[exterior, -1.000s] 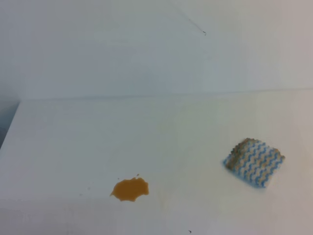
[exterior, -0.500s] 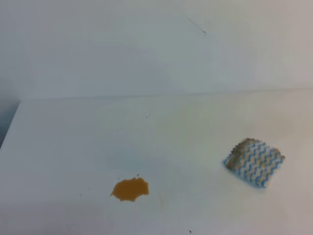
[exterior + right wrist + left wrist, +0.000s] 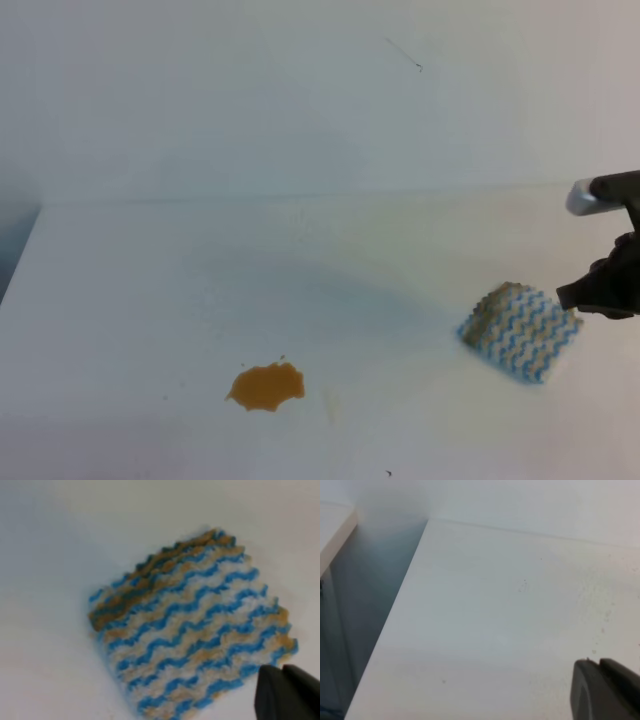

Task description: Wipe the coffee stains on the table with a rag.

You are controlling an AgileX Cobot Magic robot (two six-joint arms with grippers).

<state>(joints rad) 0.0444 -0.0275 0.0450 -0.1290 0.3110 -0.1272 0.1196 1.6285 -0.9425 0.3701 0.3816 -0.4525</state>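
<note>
The right arm has come in from the right edge, where a moment ago the table lay bare of any machine. Its claw (image 3: 600, 290) now hangs just beside the rag's right corner, dark and partly cut off by the frame, so I cannot tell whether its jaws stand apart or together. From its own camera only a dark finger tip shows at the bottom corner, over the near edge of the rag (image 3: 192, 630).

The rag (image 3: 520, 331) lies flat with its zigzag stripes up, on the right side of the table (image 3: 150, 300), not visibly shifted. Well apart from it, toward the left front, sits the stain (image 3: 266, 386), an orange-brown puddle, untouched.

The left claw (image 3: 605, 690) shows only as a dark sliver over plain white tabletop; its state I cannot tell either.

So the job looks to be just starting: the arm seems to be lining up a pickup. Nothing is wiped yet, and the rag will have to cross the table to reach the puddle.
</note>
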